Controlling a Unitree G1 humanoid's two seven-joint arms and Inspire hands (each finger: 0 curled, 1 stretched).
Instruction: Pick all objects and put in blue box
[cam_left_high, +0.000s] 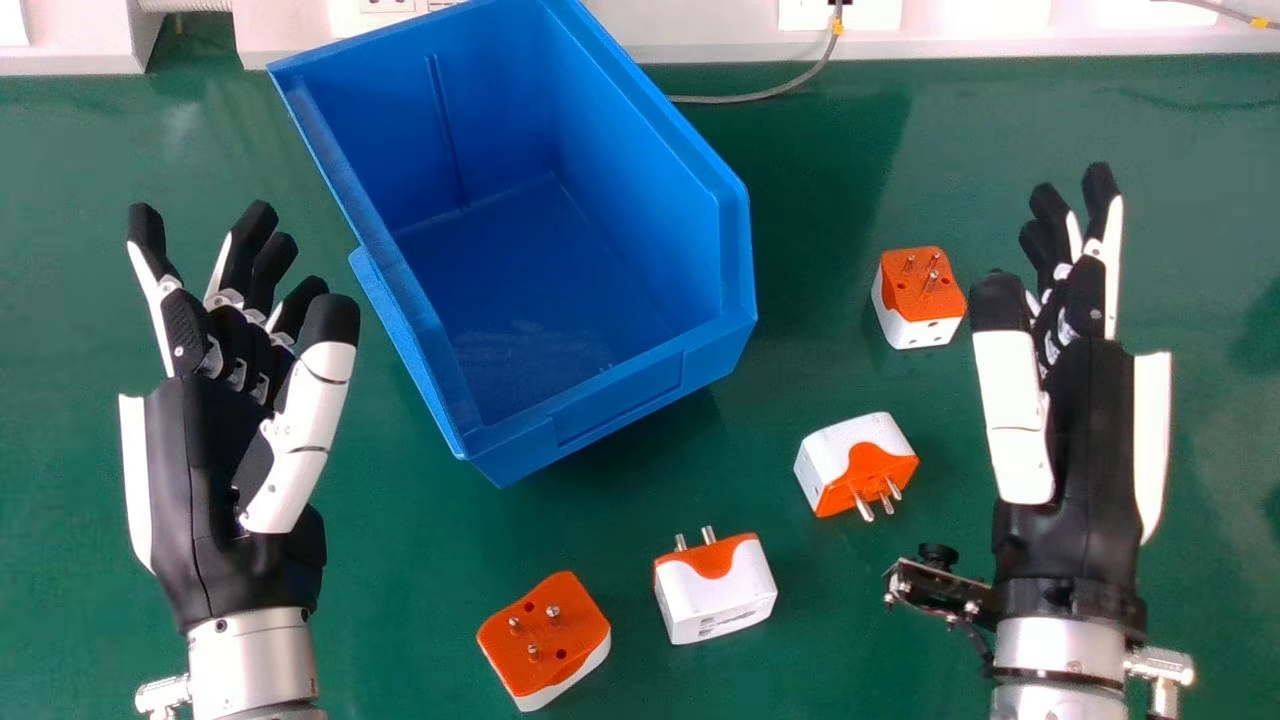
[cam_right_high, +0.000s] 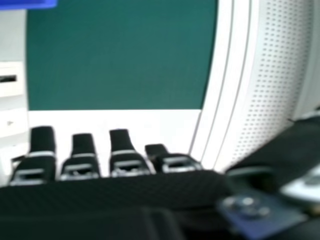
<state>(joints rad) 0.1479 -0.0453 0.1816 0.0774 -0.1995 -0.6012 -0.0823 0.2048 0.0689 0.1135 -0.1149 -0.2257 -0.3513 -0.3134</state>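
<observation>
In the head view my left hand (cam_left_high: 205, 480) is open at the left, holding nothing. My right hand (cam_left_high: 1085, 450) is open at the right, palm free; the right hand (cam_right_high: 120, 192) also shows in the right hand view. The blue box (cam_left_high: 600, 400) stands between them, tilted in angle and empty inside. Several orange-and-white plug adapters lie on the table: one (cam_left_high: 918, 298) just left of my right fingers, one (cam_left_high: 856, 464) below it, one (cam_left_high: 715, 588) nearer the front with pins pointing away, and one (cam_left_high: 545, 640) at the front with pins up.
The green table (cam_left_high: 400, 560) carries everything. Along its back edge runs a white wall panel (cam_left_high: 700, 30) with sockets, and a grey cable (cam_left_high: 745, 98) curves down behind the box. A metal bracket (cam_left_high: 940, 590) juts out from the left side of my right wrist.
</observation>
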